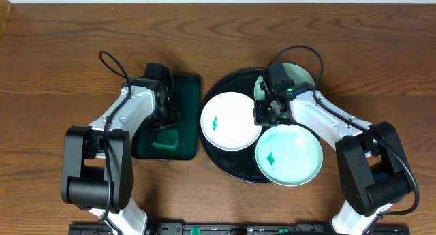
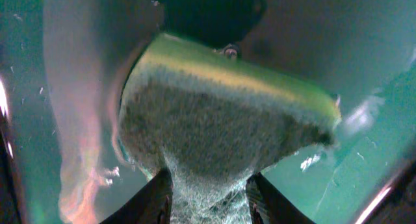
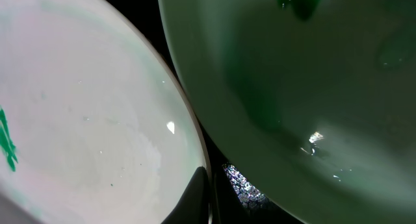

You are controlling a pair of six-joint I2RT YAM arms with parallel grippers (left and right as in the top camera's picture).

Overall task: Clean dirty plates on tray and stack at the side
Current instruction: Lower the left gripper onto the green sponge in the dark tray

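Note:
The round black tray [image 1: 223, 163] holds three plates. A white plate [image 1: 228, 122] with a green smear lies at its left, a pale green plate [image 1: 289, 157] at the front right, and a third plate [image 1: 294, 75] at the back, partly under my right arm. My right gripper [image 1: 264, 112] is shut on the right rim of the white plate [image 3: 97, 107]; the fingers [image 3: 209, 204] sit close together at that rim, beside the back plate [image 3: 312, 74]. My left gripper [image 1: 165, 122] is part open around a green sponge [image 2: 221, 113] over the small green tray.
The rectangular dark green tray [image 1: 187, 85] lies left of the black tray, under my left gripper [image 2: 208, 201]. The sponge [image 1: 165, 138] hangs near its front end. Bare wooden table [image 1: 54, 71] lies to the far left and right.

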